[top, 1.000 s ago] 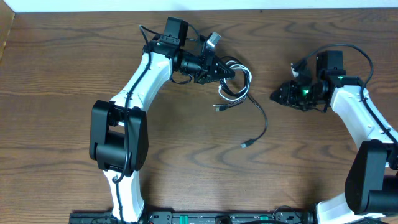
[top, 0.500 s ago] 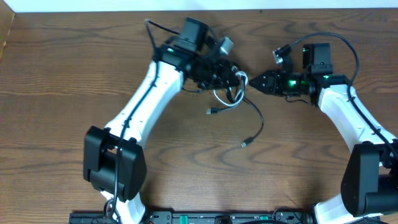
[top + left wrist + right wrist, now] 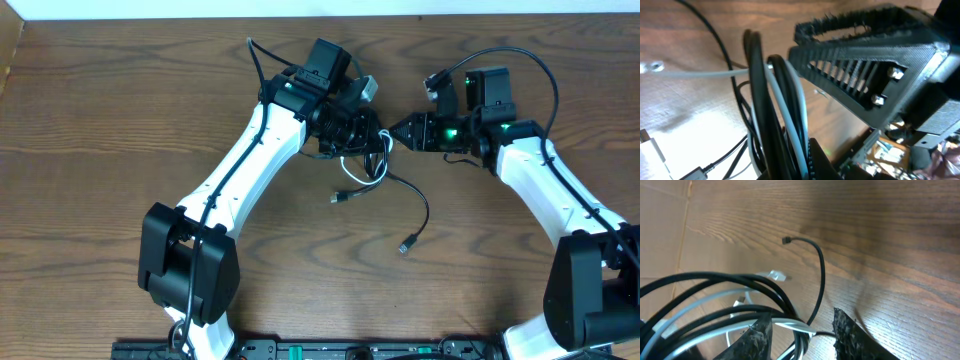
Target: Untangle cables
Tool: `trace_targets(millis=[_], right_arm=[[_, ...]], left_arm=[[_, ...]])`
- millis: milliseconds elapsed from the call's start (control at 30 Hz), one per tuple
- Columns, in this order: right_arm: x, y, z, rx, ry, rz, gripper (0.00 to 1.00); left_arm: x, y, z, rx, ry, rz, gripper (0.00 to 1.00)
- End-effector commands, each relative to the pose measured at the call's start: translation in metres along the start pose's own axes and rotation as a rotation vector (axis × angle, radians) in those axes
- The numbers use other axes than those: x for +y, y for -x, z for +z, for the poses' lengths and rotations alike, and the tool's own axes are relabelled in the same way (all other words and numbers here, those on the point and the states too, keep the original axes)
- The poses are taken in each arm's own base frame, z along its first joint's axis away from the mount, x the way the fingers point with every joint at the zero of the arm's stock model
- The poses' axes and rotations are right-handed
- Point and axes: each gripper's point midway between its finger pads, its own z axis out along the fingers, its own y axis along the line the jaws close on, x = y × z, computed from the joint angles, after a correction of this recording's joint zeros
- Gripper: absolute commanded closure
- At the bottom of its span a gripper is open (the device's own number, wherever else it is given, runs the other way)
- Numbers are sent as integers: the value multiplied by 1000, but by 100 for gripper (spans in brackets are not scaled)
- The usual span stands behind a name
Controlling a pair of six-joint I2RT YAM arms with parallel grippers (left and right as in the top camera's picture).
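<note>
The cables (image 3: 365,163) form a small black-and-white looped bundle at the table's centre back. My left gripper (image 3: 374,135) is shut on the loops; the left wrist view shows black and white strands (image 3: 775,100) pinched at my left gripper (image 3: 800,167). My right gripper (image 3: 393,133) faces it from the right, fingers apart. In the right wrist view the loops (image 3: 715,295) pass between the fingers of my right gripper (image 3: 800,336) without being pinched. A black tail (image 3: 425,208) trails forward to a plug (image 3: 407,244). Another plug (image 3: 340,197) lies left of it.
The wooden table (image 3: 100,150) ends at a white wall along the back. Both arm bases and a black rail (image 3: 350,351) stand at the front edge. Thick black wires (image 3: 500,58) loop over my right wrist. My right finger (image 3: 865,65) fills the upper right of the left wrist view.
My left arm carried the bundle forward and the loose tails dragged after it. My right gripper swung left and back until its fingers reached the loops.
</note>
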Motion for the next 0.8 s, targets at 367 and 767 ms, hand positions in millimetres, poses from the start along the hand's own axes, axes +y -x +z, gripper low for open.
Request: trace_targets(millis=[367, 767], right_arm=[[9, -15, 6, 63, -9, -186, 72], [36, -20, -2, 72, 188, -350, 59]], left_arm=[[-6, 2, -30, 56, -226, -125, 93], [-4, 3, -39, 102, -339, -196, 93]])
